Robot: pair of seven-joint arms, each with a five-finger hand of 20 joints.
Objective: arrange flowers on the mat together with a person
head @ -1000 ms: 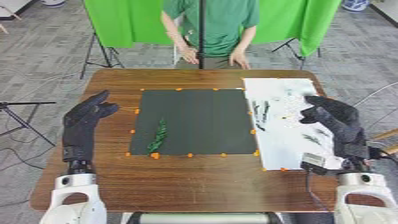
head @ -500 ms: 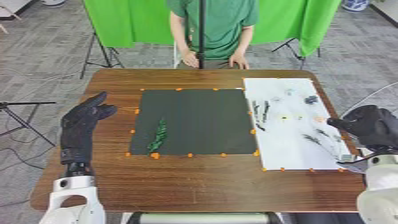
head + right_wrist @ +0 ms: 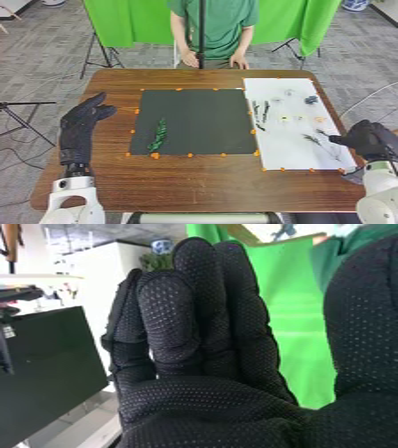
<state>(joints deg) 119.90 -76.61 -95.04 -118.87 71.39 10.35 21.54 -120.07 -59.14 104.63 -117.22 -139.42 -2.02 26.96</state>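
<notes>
Fingers (image 3: pixel 166 309) on the right hand (image 3: pixel 369 137) are partly closed, bent at the joints and lying close to one another, with the thumb (image 3: pixel 362 319) standing well apart — nothing is held between them. That hand is at the right side of the table (image 3: pixel 213 185), by the near right part of the white sheet (image 3: pixel 282 152), fingertips pointing in toward the flowers. The left hand (image 3: pixel 78 125) is over the table's left side, beside the dark mat (image 3: pixel 204 115), its fingers loosely extended inward and its thumb apart, also without anything in its grasp. On the mat lies one green leafy sprig (image 3: pixel 160 136), in the left part and toward the near edge, running roughly lengthwise away from the robot. The other flowers lie on the white sheet, just right of the mat: two dark stems (image 3: pixel 266 112) side by side near its left edge, a dark blue bloom (image 3: pixel 311 100) toward the far right, and two pale blooms (image 3: pixel 289 92) near it. Small yellow blooms (image 3: pixel 284 118) and an orange-pink one (image 3: pixel 319 119) sit around the middle — and nearer the robot is a thin-stemmed grey-green sprig (image 3: pixel 313 140), close to the right hand. Orange spots (image 3: pixel 155 155) dot the mat's border.
</notes>
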